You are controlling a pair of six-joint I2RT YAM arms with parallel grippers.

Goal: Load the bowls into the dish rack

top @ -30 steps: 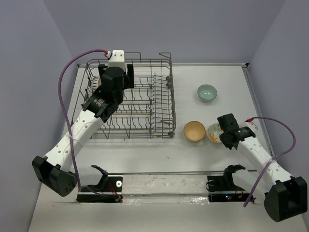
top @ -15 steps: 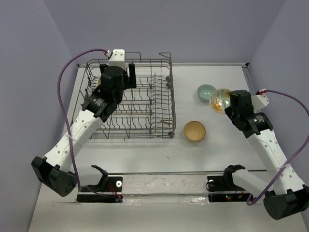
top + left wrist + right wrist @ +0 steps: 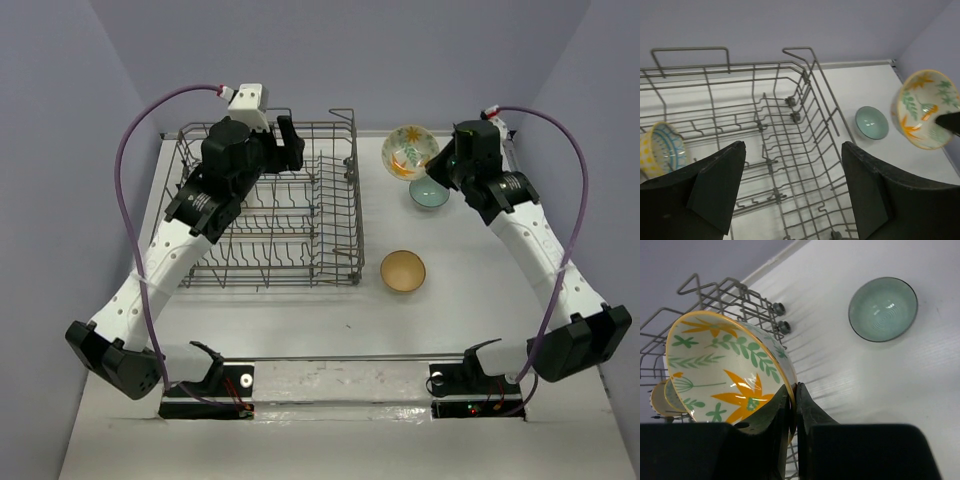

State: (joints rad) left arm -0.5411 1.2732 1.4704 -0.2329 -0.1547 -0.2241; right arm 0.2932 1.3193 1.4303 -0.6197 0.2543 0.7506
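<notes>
Beside the dish rack, right jaws hold a floral bowl clamped, left jaws apart; next it likely needs passing to the left gripper.

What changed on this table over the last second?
The right gripper, clamped on the rim of the flowered bowl, lifted it off the table from beside the tan bowl and carried it away from the robot and leftward, toward the far corner of the rack. The left gripper, open over the rack, shifted slightly right. The tan bowl, green bowl and rack stayed put.
</notes>
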